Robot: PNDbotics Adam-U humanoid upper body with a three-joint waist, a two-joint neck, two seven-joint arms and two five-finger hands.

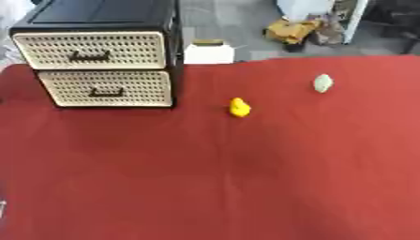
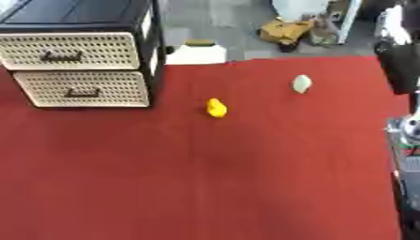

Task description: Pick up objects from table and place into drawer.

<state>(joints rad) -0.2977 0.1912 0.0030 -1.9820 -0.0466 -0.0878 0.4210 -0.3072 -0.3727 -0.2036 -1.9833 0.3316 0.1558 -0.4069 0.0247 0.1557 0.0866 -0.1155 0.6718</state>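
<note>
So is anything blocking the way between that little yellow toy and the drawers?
Nothing lies on the red cloth between the yellow toy and the drawer unit. Both drawers look shut, though, so one needs opening first.

We find no legible text, label, brand, number or sign in either eye view. The drawer unit (image 1: 102,56) shows only plain perforated fronts with dark handles, and the yellow object (image 1: 239,107) and the pale green object (image 1: 323,83) on the red table (image 1: 205,178) carry no markings we can read. The white box (image 1: 208,53) behind the table edge shows nothing readable either.
</note>
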